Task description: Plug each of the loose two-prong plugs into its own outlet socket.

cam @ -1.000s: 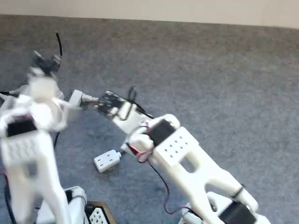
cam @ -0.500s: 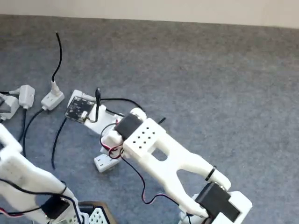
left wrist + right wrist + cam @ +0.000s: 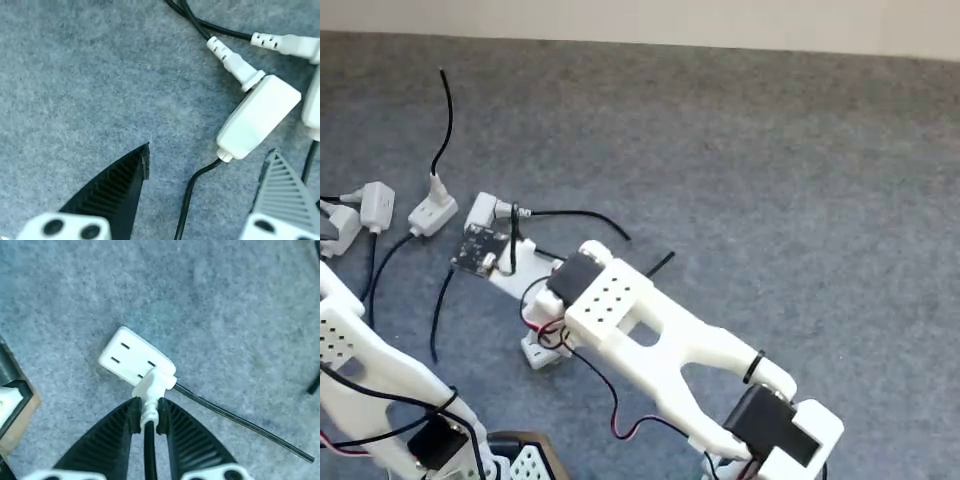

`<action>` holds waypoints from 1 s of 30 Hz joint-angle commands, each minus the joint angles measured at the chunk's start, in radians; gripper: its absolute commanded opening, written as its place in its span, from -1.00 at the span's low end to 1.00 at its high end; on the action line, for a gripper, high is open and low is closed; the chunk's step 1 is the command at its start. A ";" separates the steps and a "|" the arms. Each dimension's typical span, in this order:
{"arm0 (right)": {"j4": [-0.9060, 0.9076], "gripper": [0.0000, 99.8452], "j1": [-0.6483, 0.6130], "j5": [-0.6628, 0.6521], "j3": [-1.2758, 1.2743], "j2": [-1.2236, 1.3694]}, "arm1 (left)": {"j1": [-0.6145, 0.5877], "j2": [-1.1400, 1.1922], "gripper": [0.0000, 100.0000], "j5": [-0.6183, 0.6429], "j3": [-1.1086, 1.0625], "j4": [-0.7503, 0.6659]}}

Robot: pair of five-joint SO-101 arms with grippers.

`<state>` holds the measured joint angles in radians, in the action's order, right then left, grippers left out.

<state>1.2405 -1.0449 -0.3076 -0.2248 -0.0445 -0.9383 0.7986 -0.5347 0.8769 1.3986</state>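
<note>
**Right gripper** (image 3: 148,405): black ribbed jaws are clamped on the ribbed neck of a white moulded two-prong plug (image 3: 152,382). The plug's black cable (image 3: 148,450) runs back between the jaws. The plug head touches one end of a white rectangular plastic outlet block (image 3: 129,355). The block lies flat on the grey carpet (image 3: 240,305) with two pairs of slots facing up. Cannot tell whether the plug is seated. A second black cable (image 3: 250,426) leads away from under the plug head across the carpet.

**High view:** the white right arm (image 3: 630,320) stretches from the near right corner toward left of centre. Part of the same white outlet block (image 3: 535,352) shows beside it; the arm covers the rest.

**Left gripper** (image 3: 209,150): jaws are wide apart, one finger black and the other grey, low over the carpet. Just beyond the tips lies a white oblong socket body (image 3: 257,115). A white ribbed-neck plug (image 3: 234,62) is joined to the end away from the gripper. A thin black lead (image 3: 186,200) leaves the end nearer the gripper and passes between the fingers. A further white plug (image 3: 285,44) lies just beside the socket body.
</note>
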 commanded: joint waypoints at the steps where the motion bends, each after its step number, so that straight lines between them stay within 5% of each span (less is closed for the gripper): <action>1: -0.004 -0.99 -0.018 0.031 0.036 -0.007 | -0.008 -0.013 -0.30 -0.003 0.041 0.008; 18: -0.101 -0.99 -0.016 0.031 -0.068 0.010 | -0.008 -0.008 -0.30 -0.003 0.038 0.008; 30: -0.208 -0.99 0.018 0.040 -0.027 0.349 | 0.001 -0.015 -0.30 -0.005 0.042 0.051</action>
<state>1.0610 -1.0464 -0.2816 -0.2662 0.2133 -0.9398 0.7986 -0.5347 0.8769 1.4415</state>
